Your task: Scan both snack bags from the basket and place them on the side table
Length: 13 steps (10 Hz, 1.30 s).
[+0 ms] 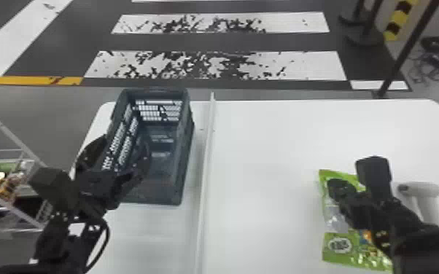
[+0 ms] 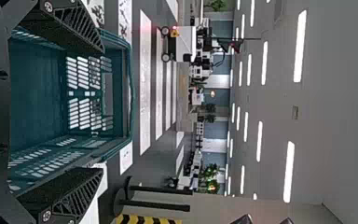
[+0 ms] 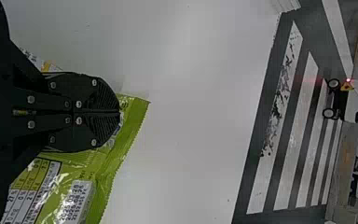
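White worktop (image 1: 266,145), split by a raised strip (image 1: 206,164). Near right lies what looks like one green snack bag (image 1: 339,247), close to a pale scanner (image 1: 421,190). The right tool (image 3: 119,112) is pressed together above it; the left tool (image 2: 103,111) is spread at the basket (image 1: 183,160) on the left. Unloading seems done; whether the bag is scanned cannot be told.

Head view facing down from above, wrist views closer, turned sideways, sharing floor stripes (image 2: 145,84)
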Each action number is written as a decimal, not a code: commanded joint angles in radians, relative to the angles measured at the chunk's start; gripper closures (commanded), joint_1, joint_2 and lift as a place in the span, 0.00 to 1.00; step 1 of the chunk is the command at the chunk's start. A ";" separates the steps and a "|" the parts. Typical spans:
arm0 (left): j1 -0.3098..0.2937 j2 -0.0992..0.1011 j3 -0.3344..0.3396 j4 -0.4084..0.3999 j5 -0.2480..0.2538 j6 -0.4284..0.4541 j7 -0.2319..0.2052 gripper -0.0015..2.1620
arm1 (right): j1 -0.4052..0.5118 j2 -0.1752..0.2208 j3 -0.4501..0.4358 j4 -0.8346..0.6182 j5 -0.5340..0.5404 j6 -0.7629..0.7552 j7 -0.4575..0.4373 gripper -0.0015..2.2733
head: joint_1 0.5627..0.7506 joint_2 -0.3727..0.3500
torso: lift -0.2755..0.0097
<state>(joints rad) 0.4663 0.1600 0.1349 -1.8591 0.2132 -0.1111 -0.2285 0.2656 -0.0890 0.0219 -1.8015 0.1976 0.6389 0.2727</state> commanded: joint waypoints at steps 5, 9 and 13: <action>0.003 0.000 0.000 -0.003 0.000 0.000 0.000 0.06 | 0.027 0.000 0.016 -0.044 -0.003 -0.060 0.003 0.98 | 0.70 0.63 | 0.70; 0.005 0.003 0.000 -0.005 0.002 0.000 0.000 0.06 | 0.156 0.000 0.016 -0.294 -0.030 0.032 0.025 0.98 | 0.70 0.67 | 0.70; 0.003 0.006 -0.001 0.000 0.002 0.003 0.000 0.06 | 0.244 0.000 0.039 -0.295 -0.030 0.035 0.065 0.98 | 0.70 0.70 | 0.70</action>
<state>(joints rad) 0.4693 0.1655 0.1335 -1.8594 0.2147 -0.1082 -0.2285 0.5014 -0.0890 0.0569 -2.0975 0.1659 0.6741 0.3388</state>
